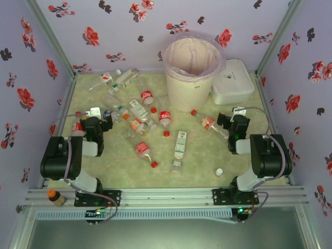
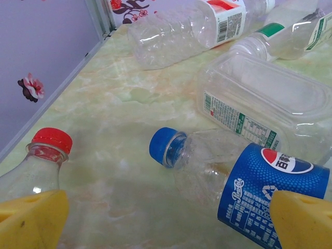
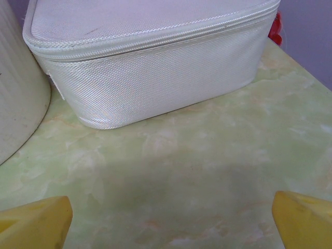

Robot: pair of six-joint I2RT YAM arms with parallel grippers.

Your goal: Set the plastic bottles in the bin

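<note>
Plastic bottles (image 1: pixel 179 145), about twelve, lie scattered near one bin (image 1: pixel 188 94).

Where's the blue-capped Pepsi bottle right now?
The Pepsi bottle lies on the left side of the table, just ahead of the left gripper, between a red-capped bottle and a green-labelled bottle.

The left arm (image 1: pixel 65 158) and right arm (image 1: pixel 267 155) are black with white sections. Grey cables (image 1: pixel 66 117) loop at each one's twelve o'clock end. The finger pads (image 2: pixel 31 220) are yellow, seemingly foam.
</note>
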